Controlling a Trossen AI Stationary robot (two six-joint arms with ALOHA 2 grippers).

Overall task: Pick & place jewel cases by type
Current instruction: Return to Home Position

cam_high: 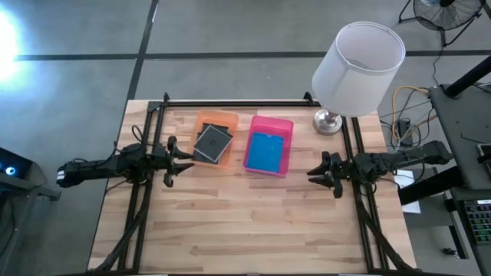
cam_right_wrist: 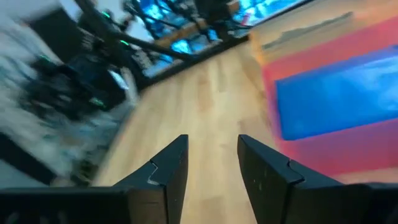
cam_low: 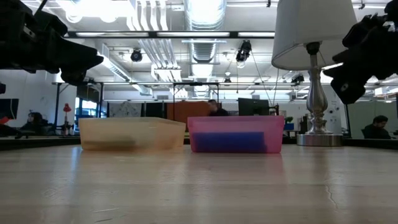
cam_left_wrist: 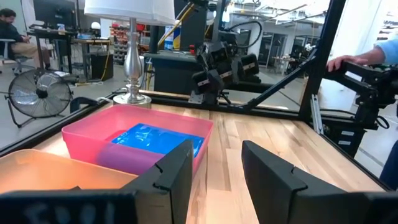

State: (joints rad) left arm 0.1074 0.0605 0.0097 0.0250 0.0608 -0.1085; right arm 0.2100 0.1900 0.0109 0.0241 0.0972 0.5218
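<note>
Bright blue jewel cases (cam_high: 265,151) lie flat inside the pink tray (cam_high: 270,123), also seen in the left wrist view (cam_left_wrist: 155,138) and right wrist view (cam_right_wrist: 336,99). Dark grey-black jewel cases (cam_high: 212,142) rest in the orange tray (cam_high: 217,119), one turned at an angle on top of the others. My left gripper (cam_high: 184,156) hovers open just left of the orange tray, holding nothing. My right gripper (cam_high: 313,173) hovers open to the right of the pink tray, empty as well. Both grippers hang above the table in the low view.
A table lamp with a white shade (cam_high: 358,67) and silver base (cam_high: 327,121) stands at the far right of the table. Black frame rails (cam_high: 230,103) run along the far edge and both sides. Bare wood (cam_high: 245,222) spreads across the near half.
</note>
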